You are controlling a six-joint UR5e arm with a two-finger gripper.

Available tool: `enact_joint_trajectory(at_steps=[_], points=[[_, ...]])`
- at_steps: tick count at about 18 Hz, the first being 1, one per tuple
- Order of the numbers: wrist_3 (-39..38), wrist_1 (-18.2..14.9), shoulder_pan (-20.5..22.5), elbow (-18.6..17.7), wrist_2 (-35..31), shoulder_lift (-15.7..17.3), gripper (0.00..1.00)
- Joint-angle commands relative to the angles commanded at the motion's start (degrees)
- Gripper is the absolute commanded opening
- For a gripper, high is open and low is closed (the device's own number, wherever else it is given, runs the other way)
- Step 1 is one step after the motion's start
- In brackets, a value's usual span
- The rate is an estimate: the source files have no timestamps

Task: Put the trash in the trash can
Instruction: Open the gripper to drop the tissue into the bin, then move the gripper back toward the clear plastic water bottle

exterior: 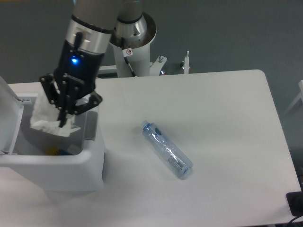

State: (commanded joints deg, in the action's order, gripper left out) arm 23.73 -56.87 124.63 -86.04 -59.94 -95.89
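Observation:
The clear plastic bottle (pixel 166 149) with a blue cap lies on its side on the white table, cap toward the upper left. My gripper (pixel 61 119) is over the open trash can (pixel 71 163) at the left and is shut on the crumpled white wrapper (pixel 46 116), which hangs above the bin's opening. The bin's white lid (pixel 10 118) stands open at the far left. Something blue and yellow shows inside the bin.
The table (pixel 218 123) ends at the right and front edges. The arm's white base column (pixel 135 49) stands at the back, with small fixtures beside it. A black object (pixel 296 203) sits at the lower right corner.

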Motion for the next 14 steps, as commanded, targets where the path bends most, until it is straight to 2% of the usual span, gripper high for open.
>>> enact_joint_trajectory(at_steps=[2, 3, 7, 12, 14], points=[[-0.1, -0.1, 0.0, 0.0, 0.2, -0.2, 0.96], [-0.3, -0.1, 0.0, -0.1, 0.1, -0.2, 1.0], [-0.2, 0.1, 1.2, 0.7, 0.2, -0.7, 1.0], [-0.4, 1.8, 12.4, 0.4, 0.3, -1.0, 1.0], [-0.2, 1.8, 15.8, 0.0, 0.3, -2.6, 1.0]])
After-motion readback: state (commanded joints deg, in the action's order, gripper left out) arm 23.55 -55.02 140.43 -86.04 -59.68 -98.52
